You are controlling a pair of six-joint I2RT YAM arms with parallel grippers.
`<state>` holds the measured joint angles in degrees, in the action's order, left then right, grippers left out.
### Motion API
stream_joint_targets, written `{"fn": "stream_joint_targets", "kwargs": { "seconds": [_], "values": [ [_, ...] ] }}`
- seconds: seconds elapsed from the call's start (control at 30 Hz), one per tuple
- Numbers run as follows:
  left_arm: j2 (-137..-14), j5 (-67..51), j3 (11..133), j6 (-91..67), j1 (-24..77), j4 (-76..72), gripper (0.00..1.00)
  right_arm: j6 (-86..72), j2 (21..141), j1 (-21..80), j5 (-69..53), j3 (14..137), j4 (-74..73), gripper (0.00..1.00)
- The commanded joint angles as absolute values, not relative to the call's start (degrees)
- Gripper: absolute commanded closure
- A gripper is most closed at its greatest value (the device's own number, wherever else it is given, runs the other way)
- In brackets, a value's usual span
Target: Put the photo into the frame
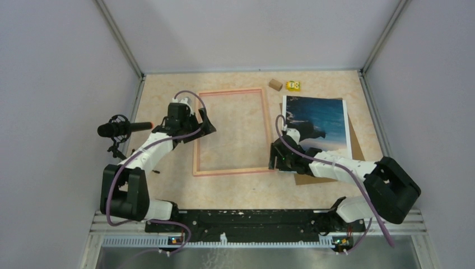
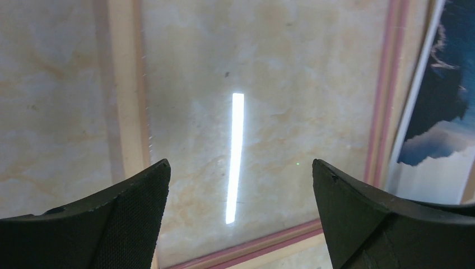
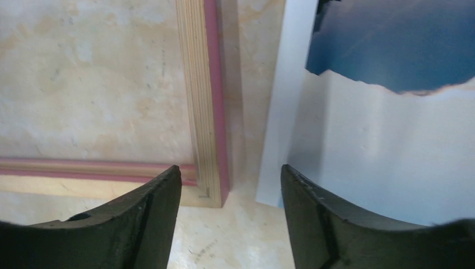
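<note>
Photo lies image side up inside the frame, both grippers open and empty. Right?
No. The top external view shows the photo image side up beside the frame, not inside it. Left gripper and right gripper are open and empty.

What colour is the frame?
The frame is pale wood with a pink strip; best in the right wrist view.
</note>
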<state>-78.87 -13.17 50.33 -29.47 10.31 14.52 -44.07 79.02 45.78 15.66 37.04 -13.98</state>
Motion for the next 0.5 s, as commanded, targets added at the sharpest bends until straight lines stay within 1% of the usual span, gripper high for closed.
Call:
{"fn": "stream_joint_targets", "kwargs": {
  "seconds": [0.0,0.07,0.2,0.33,0.4,0.47],
  "values": [
    [-79.0,-6.2,48.7,-33.6,10.2,9.3,0.02,-35.7,74.0,42.1,7.8,38.7,-17.8,0.23],
    [-80.5,-5.1,48.8,-34.3,10.1,8.6,0.02,-34.2,74.1,39.2,4.7,41.2,-17.8,0.19],
    [-83.1,-3.8,49.4,-35.1,10.0,6.5,0.02,-33.4,77.3,32.2,-0.4,46.7,-16.0,0.19],
    [-85.5,-1.5,51.2,-34.8,9.9,5.9,0.02,-33.8,84.0,27.9,-7.2,52.1,-11.9,0.24],
    [-86.2,-0.6,51.6,-34.3,9.9,4.6,0.02,-33.7,87.9,27.0,-9.8,55.2,-10.4,0.29],
    [-86.5,0.4,51.6,-34.0,9.9,3.5,0.01,-33.1,91.7,26.8,-10.9,58.3,-9.9,0.32]
  ]
}}
